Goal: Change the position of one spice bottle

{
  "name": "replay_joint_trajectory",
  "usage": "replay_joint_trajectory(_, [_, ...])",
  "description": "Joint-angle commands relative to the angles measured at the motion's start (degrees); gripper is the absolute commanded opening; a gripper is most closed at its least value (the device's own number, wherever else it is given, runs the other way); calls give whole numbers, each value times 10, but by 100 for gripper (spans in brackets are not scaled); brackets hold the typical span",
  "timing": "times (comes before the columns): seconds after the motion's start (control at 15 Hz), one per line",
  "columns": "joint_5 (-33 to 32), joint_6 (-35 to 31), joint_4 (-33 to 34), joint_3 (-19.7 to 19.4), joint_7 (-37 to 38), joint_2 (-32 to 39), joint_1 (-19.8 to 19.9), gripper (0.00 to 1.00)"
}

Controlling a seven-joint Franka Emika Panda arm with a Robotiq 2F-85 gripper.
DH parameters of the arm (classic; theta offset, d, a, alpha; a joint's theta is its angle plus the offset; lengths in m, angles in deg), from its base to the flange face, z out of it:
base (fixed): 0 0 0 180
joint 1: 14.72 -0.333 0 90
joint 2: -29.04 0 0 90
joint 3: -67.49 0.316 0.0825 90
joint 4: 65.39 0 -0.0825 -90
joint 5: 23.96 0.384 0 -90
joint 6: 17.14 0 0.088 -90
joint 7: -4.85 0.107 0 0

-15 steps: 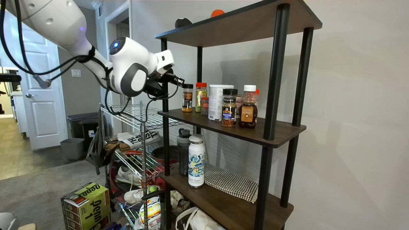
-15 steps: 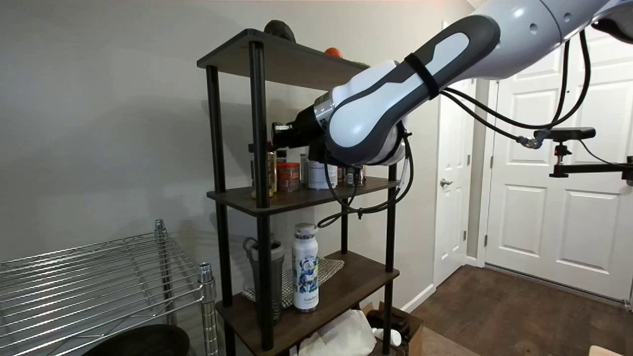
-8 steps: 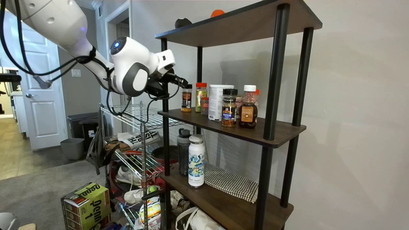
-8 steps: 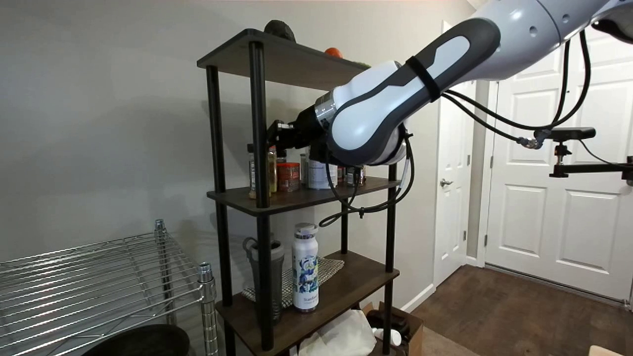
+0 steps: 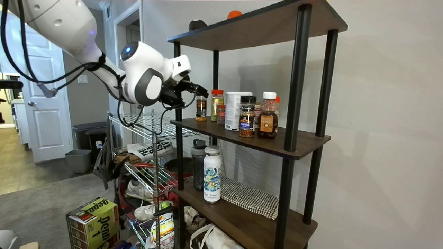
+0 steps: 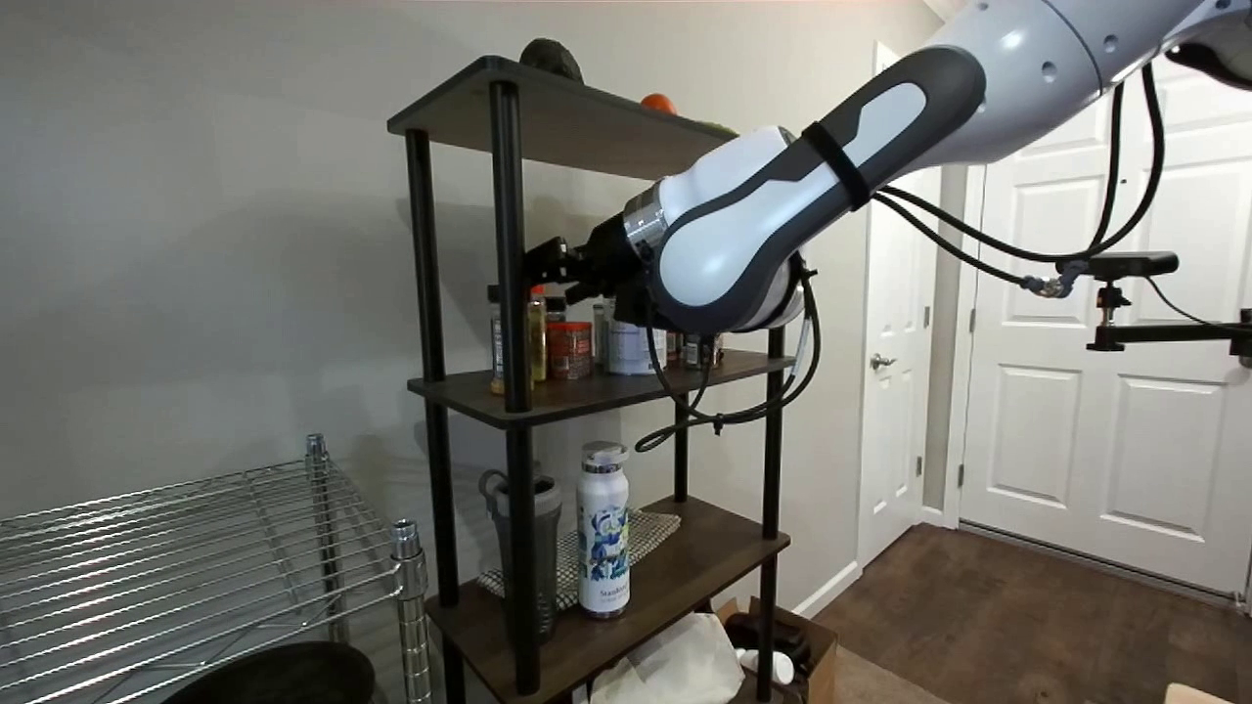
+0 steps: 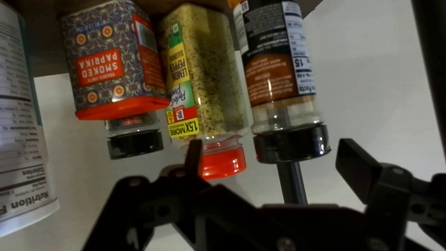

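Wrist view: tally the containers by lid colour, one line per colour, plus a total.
Red: 2 (paprika, lemon pepper)
Black: 2 (dark-labelled bottle, jar partly hidden behind paprika)
White: 1 (canister)
Total: 5

The spice bottle (image 7: 278, 80) wears a black label with a burnt-orange patch and a white strip, and a glossy black cap. The paprika tin (image 7: 104, 45) is dark purple-grey, scattered with orange flowers, its name panel and lid bright red. The pepper bottle (image 7: 212, 83) shows yellow seasoning speckled black, a green-and-yellow label and a red cap. The honey bottle (image 5: 268, 117) is dark brown with an orange label and a white cap. The flask (image 5: 212, 176) is white with a blue and yellow design, the cloth (image 5: 249, 197) a fine black-and-cream check. The shelf (image 5: 279, 143) is dark brown, its posts (image 5: 297, 79) black
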Motion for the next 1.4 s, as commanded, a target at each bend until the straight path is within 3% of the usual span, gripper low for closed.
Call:
replay_joint_trajectory(0.0, [-20,0,11,3,14,15,-1,100])
replay_joint_trajectory(1.33, [1,2,93,27,1,89,3,100])
